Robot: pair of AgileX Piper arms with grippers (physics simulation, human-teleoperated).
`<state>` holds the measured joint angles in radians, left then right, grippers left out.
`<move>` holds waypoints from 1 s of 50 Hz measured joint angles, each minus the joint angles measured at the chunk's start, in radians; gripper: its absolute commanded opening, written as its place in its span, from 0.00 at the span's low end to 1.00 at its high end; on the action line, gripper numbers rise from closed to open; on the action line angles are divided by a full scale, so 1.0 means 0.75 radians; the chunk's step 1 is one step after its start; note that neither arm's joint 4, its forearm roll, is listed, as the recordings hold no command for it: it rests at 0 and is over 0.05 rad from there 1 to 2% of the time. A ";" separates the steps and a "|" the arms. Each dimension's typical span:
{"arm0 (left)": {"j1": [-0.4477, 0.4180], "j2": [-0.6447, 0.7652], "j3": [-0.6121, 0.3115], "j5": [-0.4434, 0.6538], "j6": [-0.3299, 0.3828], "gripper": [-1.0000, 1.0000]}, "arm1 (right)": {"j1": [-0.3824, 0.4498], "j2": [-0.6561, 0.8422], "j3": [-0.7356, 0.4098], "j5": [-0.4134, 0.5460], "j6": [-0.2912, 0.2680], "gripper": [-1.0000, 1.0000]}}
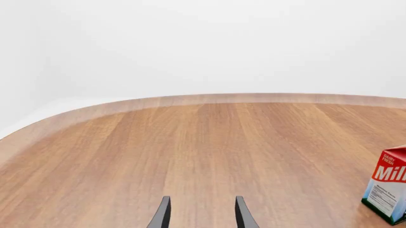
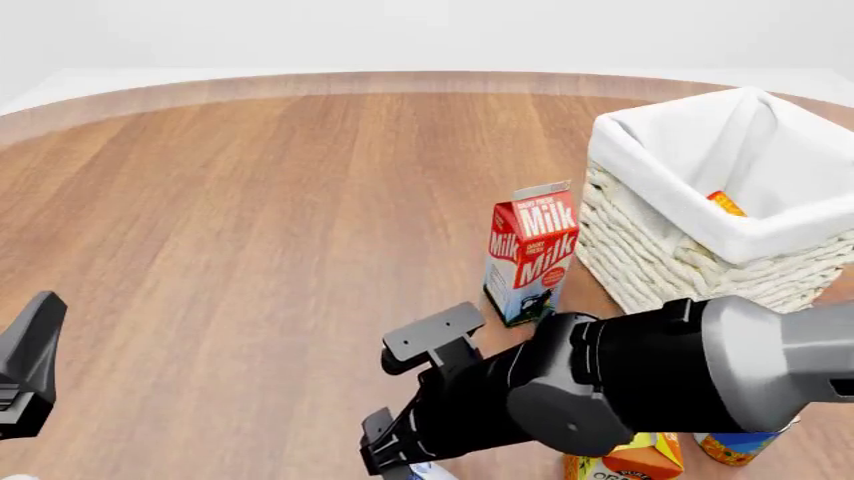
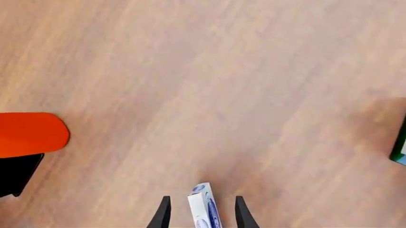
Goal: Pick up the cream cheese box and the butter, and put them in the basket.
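Straddling cream cheese box, right hand spread, open table leftward

Brown wood-grain table. Cream woven basket at right with white liner; something orange-red shows inside. Red-and-white milk carton, white lettering, cow picture. White box with blue mark, bottom centre of the right wrist view. Black arm with grey section.
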<state>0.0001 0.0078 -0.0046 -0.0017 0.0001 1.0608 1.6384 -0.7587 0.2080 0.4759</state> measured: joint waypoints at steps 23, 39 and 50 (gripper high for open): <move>0.000 0.001 0.000 0.000 0.000 1.00 | 0.004 0.032 0.024 -0.035 0.018 1.00; 0.000 0.000 0.000 0.000 0.000 1.00 | 0.008 0.061 0.041 -0.069 0.036 1.00; 0.000 0.000 0.000 0.000 0.000 1.00 | 0.004 0.081 0.056 -0.094 0.045 1.00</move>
<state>0.0000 0.0080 -0.0046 -0.0019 -0.0002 1.0636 1.6989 -0.7165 0.1379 0.5094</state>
